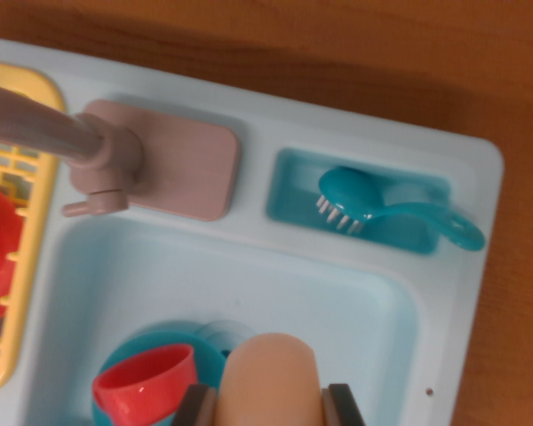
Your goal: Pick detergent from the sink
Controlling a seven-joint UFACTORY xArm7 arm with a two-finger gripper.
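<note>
End effector gripping peach detergent bottle between two dark fingers, one each side, bottle sitting at bottom edge of wrist view over sink basin. Red cup lying just beside bottle on teal plate. Teal brush resting in side tray; faucet overhanging basin. Wooden tabletop carrying sink. Grip looking centred, likely for clean lift.

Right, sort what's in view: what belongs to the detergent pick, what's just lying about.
Job: detergent bottle, between the gripper fingers; sink.

Lying about: red cup on teal plate; teal brush; pink faucet; yellow rack.
</note>
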